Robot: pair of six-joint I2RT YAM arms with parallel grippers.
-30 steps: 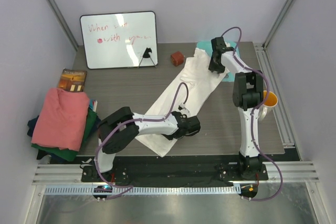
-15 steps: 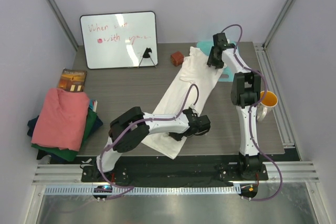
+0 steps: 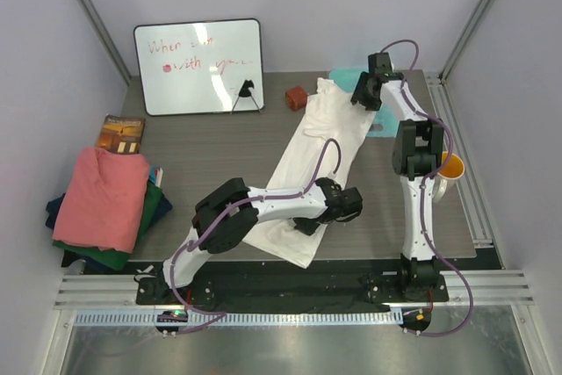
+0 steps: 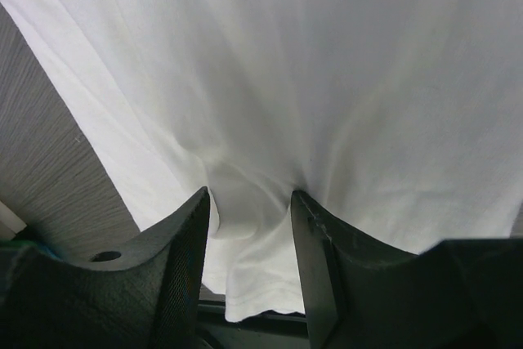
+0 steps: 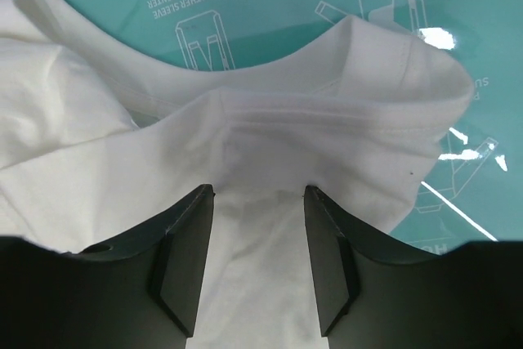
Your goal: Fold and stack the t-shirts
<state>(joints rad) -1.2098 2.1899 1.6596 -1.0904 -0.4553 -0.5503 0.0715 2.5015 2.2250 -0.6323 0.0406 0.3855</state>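
Work area: grey wood-grain bench point(image 3: 211, 155).

White t-shirt point(image 3: 320, 151): lies flat as a long, narrow strip running diagonally from the far right of the bench to its near edge at centre; the collar end rests on the teal mat point(image 3: 379, 120); the near end reaches the bench's front edge.

Left claw point(image 3: 307, 224): positioned at the right-hand border of the strip's near end; in the left wrist view the left claw point(image 4: 249, 198) has the white t-shirt point(image 4: 343, 79) lying loose in the gap between its fingers point(image 4: 184, 243); the cloth is not squeezed by them and creases fan out from that gap; state: part open, resting on the white t-shirt.

Right claw point(image 3: 360, 98): positioned over the collar end; in the right wrist view the right claw point(image 5: 259, 190) has its fingers point(image 5: 184, 251) standing apart; the white t-shirt point(image 5: 90, 145) lies slack between them; the collar band curves just ahead of the fingertips, over the printed teal mat point(image 5: 270, 6); state: released.

Remaining t-shirts: piled at the bench's left edge, well apart from both claws; the salmon-pink t-shirt point(image 3: 105, 195) is on top; the dark green t-shirt point(image 3: 151, 208) and the navy t-shirt point(image 3: 57, 212) show beneath it.

Other items: whiteboard point(image 3: 198, 66) upright at the far left; red-brown block point(image 3: 296, 97) just beside the shirt's far end; book point(image 3: 121, 133) behind the pile; orange mug point(image 3: 448, 169) at the right edge.
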